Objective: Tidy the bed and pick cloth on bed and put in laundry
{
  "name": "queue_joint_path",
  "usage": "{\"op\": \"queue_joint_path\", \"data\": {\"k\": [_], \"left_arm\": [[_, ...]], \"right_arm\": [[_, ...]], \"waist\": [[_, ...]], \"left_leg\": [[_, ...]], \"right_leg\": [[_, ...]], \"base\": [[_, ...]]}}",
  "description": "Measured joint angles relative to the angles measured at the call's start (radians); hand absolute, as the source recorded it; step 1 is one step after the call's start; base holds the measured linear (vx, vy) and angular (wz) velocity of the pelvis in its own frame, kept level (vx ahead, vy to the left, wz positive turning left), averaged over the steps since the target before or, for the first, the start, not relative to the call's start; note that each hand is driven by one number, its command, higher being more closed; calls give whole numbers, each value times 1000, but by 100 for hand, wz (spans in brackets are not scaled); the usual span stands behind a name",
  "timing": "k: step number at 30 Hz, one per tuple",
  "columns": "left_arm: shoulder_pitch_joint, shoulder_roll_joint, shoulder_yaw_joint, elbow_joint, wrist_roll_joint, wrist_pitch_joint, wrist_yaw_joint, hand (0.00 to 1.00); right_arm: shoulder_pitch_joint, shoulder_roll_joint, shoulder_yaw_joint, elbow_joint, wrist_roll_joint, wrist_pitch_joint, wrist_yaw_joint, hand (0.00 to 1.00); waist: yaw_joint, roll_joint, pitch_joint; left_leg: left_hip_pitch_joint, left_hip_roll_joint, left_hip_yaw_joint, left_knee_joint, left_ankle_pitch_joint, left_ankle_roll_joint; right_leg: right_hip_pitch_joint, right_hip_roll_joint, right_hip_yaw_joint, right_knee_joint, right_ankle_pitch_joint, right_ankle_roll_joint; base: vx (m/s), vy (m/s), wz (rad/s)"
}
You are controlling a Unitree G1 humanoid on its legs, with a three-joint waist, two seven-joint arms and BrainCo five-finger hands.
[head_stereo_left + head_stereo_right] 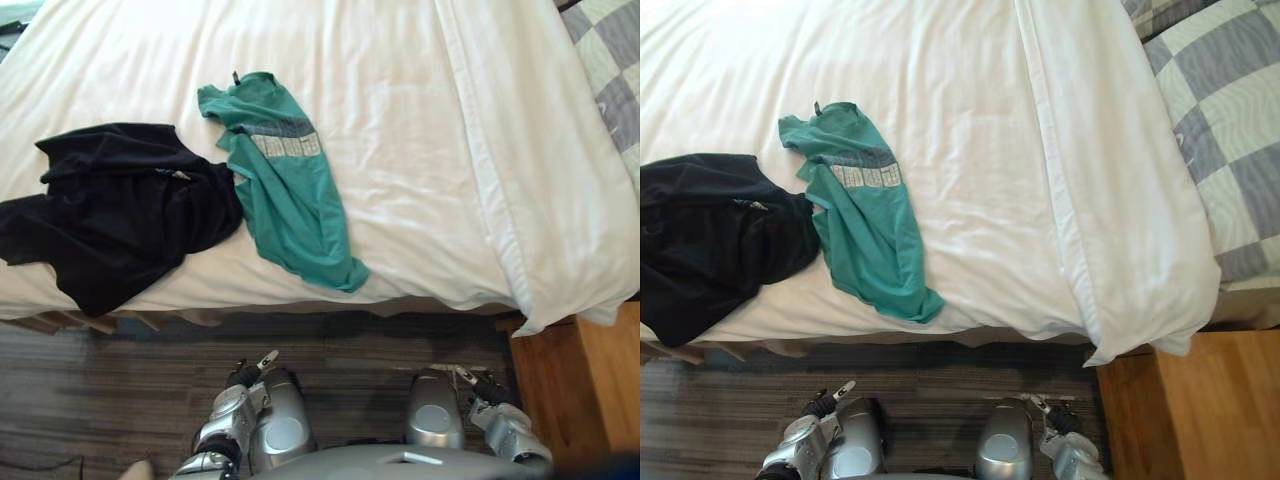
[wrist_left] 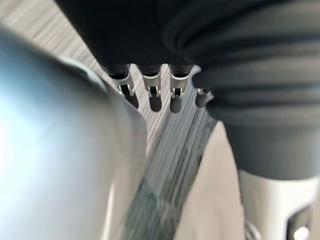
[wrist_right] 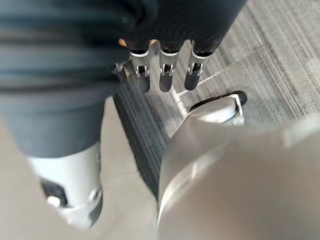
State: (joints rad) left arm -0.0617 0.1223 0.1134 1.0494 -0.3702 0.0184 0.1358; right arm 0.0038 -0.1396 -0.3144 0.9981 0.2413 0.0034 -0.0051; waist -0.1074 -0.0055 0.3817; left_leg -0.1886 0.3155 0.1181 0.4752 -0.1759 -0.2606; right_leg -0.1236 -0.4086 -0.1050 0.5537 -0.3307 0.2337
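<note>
Item 1. Teal shirt [image 1: 290,190]: laid crumpled on the bed [image 1: 420,120], left of the middle. A pale printed band is seen across its chest, and its lower end reaches the near edge of the mattress.

Item 2. Black garment [image 1: 120,215]: heaped just left of the teal shirt and touching it along one side. Its lower part reaches the near edge of the bed.

Item 3. White cover [image 1: 970,200]: spread over the bed and lightly creased. A long seam is seen running down its right part, and its near right corner hangs over the corner of the mattress.

Item 4. Checked quilt [image 1: 1225,140]: grey and pale squares, seen at the far right beside the white cover.

Item 5. Wooden unit [image 1: 585,385]: placed beside the bed's near right corner.

Item 6. Floor [image 1: 110,385]: grey, finely striped, seen in front of the bed.

Item 7. Left hand [image 1: 252,372]: held low over the floor, well apart from both garments. Its fingers [image 2: 151,95] are seen straight and relaxed, with nothing held.

Item 8. Right hand [image 1: 487,386]: held low near the wooden unit. Its fingers [image 3: 166,75] are likewise straight, with nothing held.
</note>
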Motion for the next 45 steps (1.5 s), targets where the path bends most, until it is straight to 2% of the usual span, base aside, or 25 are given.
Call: {"op": "queue_joint_path", "data": {"k": [1, 3, 4, 5, 7, 10, 11, 12, 14, 16, 23, 26, 29, 31, 32, 33, 34, 35, 37, 39, 40, 41, 42, 43, 45], "left_arm": [[-14, 18, -9, -5, 2, 4, 0, 0], [-21, 22, -33, -5, 61, 29, -2, 0], [-11, 19, -29, -9, 83, 34, -5, 0], [-9, 22, -33, -20, 145, 39, -9, 0], [-12, 37, -81, -36, 257, 57, -35, 0], [-52, 23, -159, -41, 303, 102, -75, 0], [-66, 7, -170, -47, 302, 119, -75, 0], [-74, 0, -184, -46, 301, 129, -75, 0], [-74, -29, -192, -47, 275, 130, -70, 0], [-63, -31, -190, -47, 228, 117, -38, 0], [-9, -18, -146, -52, 189, 29, 1, 0], [12, -18, -109, -44, 185, 14, 1, 0], [16, -15, -105, -35, 184, -7, -9, 0], [25, -16, -105, -25, 183, -24, -6, 0], [41, -23, -107, -23, 172, -24, -8, 0], [50, -26, -110, -22, 161, -22, -10, 0], [43, 5, -103, -29, 151, -21, -17, 0], [45, 24, -103, -28, 168, -10, -27, 0], [78, 49, -90, -34, 199, 2, -27, 0], [106, 64, -92, -32, 226, 19, -38, 0], [103, 63, -98, -30, 257, 22, -55, 0], [90, 56, -105, -27, 282, 25, -66, 0], [80, 44, -105, -25, 298, 27, -73, 0], [76, 26, -104, -26, 312, 26, -85, 0], [85, 5, -103, -29, 310, 12, -91, 0]], "right_arm": [[0, 16, -10, 5, -17, 2, -2, 0], [-2, 61, -29, 29, -59, -10, 1, 0], [-4, 58, -26, 27, -73, -26, 5, 0], [-2, 55, -2, 28, -104, -42, 15, 0], [-10, 66, 57, -1, -110, -59, 39, 0], [-31, 80, 144, -62, -154, -88, 97, 0], [-46, 78, 166, -68, -178, -98, 120, 0], [-51, 78, 180, -77, -182, -103, 130, 0], [-59, 80, 226, -75, -176, -107, 138, 0], [-78, 81, 255, -62, -171, -106, 139, 0], [-83, 33, 258, -22, -165, -80, 65, 0], [-72, 1, 222, -19, -169, -82, 63, 0], [-45, -12, 203, 6, -183, -86, 70, 0], [-44, -38, 203, 44, -218, -94, 87, 0], [-38, -47, 200, 52, -246, -106, 95, 0], [-36, -51, 200, 53, -272, -115, 99, 0], [-45, -23, 192, 71, -310, -127, 103, 0], [-46, -21, 192, 81, -335, -144, 119, 0], [-55, -11, 217, 84, -369, -187, 149, 0], [-51, 35, 235, 70, -369, -216, 157, 0], [-52, 55, 242, 58, -356, -216, 159, 0], [-57, 61, 249, 58, -328, -210, 161, 0], [-55, 57, 247, 59, -299, -202, 159, 0], [-48, 50, 240, 62, -251, -190, 154, 0], [-46, 44, 235, 79, -223, -187, 151, 0]], "waist": [[5, -26, 14], [27, -18, 12], [34, -14, 7], [44, -9, 3], [47, -26, -12], [38, -32, -17], [41, -38, -20], [44, -33, -20], [44, 1, -26], [54, 12, -29], [70, 10, -22], [46, 20, -24], [38, 20, -24], [34, 33, -31], [26, 52, -42], [18, 59, -46], [33, 11, -33], [57, 2, -53], [100, 6, -71], [84, -12, -93], [73, -10, -96], [62, -6, -101], [46, 0, -104], [40, 27, -111], [48, 45, -121]], "left_leg": [[0, -36, 22, 33, -12, 17], [5, -68, 58, 38, -52, 78], [20, -72, 78, 14, -49, 99], [38, -76, 97, -26, -35, 127], [69, -96, 120, -132, 9, 167], [89, -179, 123, -268, 87, 219], [83, -214, 121, -282, 98, 234], [78, -241, 119, -278, 101, 240], [73, -274, 112, -261, 109, 252], [83, -282, 117, -252, 108, 251], [28, -277, 119, -52, 57, 210], [38, -150, 65, 5, -6, 200], [55, -23, -45, -23, 8, 181], [78, 18, -57, -64, 18, 162], [99, 30, -54, -102, 44, 113], [116, 31, -41, -122, 0, 7], [123, -13, -3, -85, -13, 14], [123, -13, 28, -82, -40, 28], [192, -8, 108, -168, -14, 58], [244, -22, 132, -282, 39, 79], [245, -44, 117, -343, 76, 100], [238, -78, 98, -391, 113, 116], [236, -101, 77, -421, 137, 126], [238, -132, 67, -449, 166, 143], [269, -146, 89, -472, 181, 152]], "right_leg": [[25, -40, 8, -28, 27, 1], [27, -56, -39, -102, 255, -211], [34, -58, -72, -137, 325, -243], [28, -37, -122, -122, 311, -177], [24, 64, -212, -71, 229, -113], [28, 257, -235, -119, 132, -122], [51, 292, -232, -209, 107, -163], [81, 286, -239, -260, 103, -198], [117, 260, -241, -298, 100, -201], [125, 245, -236, -290, 100, -200], [96, 179, -195, -170, 40, -187], [56, 166, -147, -112, 38, -188], [10, 105, -99, -34, 24, -127], [-8, 71, -69, -10, 31, -67], [-6, 58, -60, -20, 49, -30], [1, 56, -50, -38, 66, -1], [35, 15, -13, -102, 130, 7], [42, 21, -18, -187, 250, -33], [47, 79, -83, -245, 351, -133], [72, 183, -113, -245, 297, -77], [80, 259, -96, -262, 216, -76], [86, 312, -65, -313, 167, -108], [115, 324, -35, -353, 165, -167], [140, 302, -68, -382, 192, -188], [178, 283, -79, -402, 197, -181]], "base": [[111, 700, 8], [76, 606, -11], [74, 455, -31], [92, 399, -21], [129, 481, -5], [96, 239, 22], [97, 149, 33], [70, 127, 32], [52, 117, 29], [16, 84, 5], [-72, 47, -14], [-80, 137, -45], [-55, 391, -11], [0, 521, -6], [42, 523, -3], [64, 789, -9], [27, 637, -34], [-17, 705, -56], [-13, 500, -93], [34, 302, -28], [41, 226, 55], [44, 142, 80], [28, 154, 94], [50, 124, 83], [62, 72, 26]]}}
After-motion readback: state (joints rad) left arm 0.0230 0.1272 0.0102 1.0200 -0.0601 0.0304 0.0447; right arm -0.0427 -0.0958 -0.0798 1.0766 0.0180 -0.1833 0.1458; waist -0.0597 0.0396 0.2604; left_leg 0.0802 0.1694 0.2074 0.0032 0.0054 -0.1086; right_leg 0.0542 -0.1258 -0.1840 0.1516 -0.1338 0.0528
